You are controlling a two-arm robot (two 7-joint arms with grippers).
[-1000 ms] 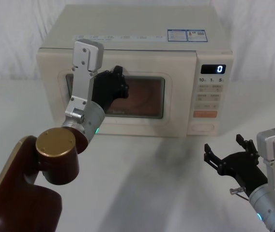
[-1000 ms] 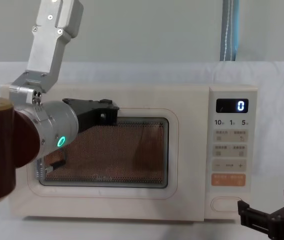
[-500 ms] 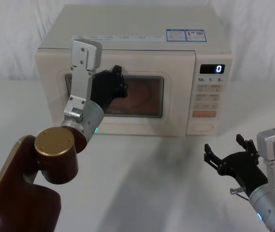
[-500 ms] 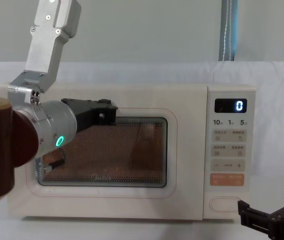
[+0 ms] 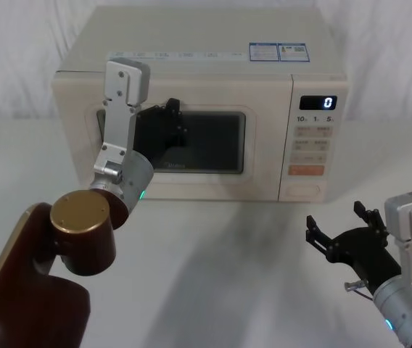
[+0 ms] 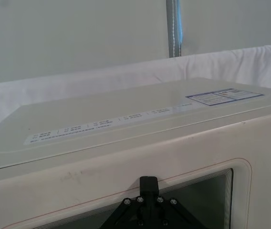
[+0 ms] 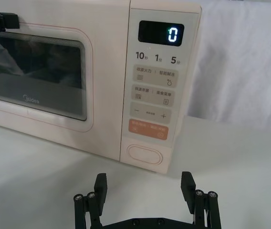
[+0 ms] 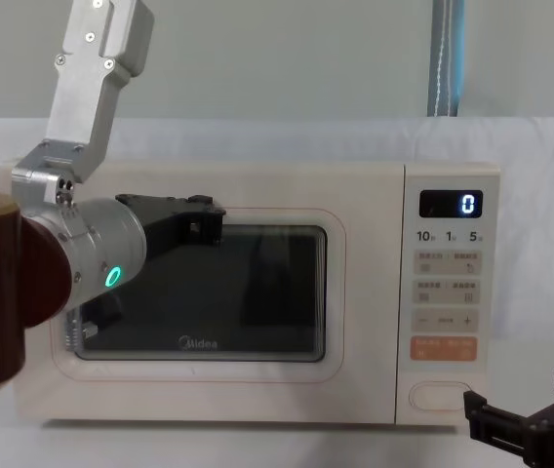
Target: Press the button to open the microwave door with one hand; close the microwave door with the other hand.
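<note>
The left gripper (image 5: 171,123) presses against the upper left part of the microwave door (image 5: 213,181), over the dark window, while the door sits flush with the front of the cream microwave (image 5: 191,72) on the white tabletop (image 5: 220,268). From the left wrist view, the gripper's black tip (image 6: 148,187) meets the window frame; whether its jaws are parted or closed cannot be told, and it grips nothing, only pushes.

The risk on this side, judged from the contact, is over-pressing: with the door apparently shut, further push could shove the whole oven backward across the tabletop, or the tip could skid over the smooth window. A door that has not fully latched could also spring back if the gripper pulls away.

Farther right, the display (image 5: 320,103) reads 0 above the key panel, with the orange key (image 5: 307,171) and, below it, the wide cream button (image 5: 304,191). The right gripper (image 5: 340,233) hovers low over the tabletop, well apart from the microwave, jaws spread wide and empty, the button directly ahead of it (image 7: 144,153). A stray forward move there could pop the door open again.
</note>
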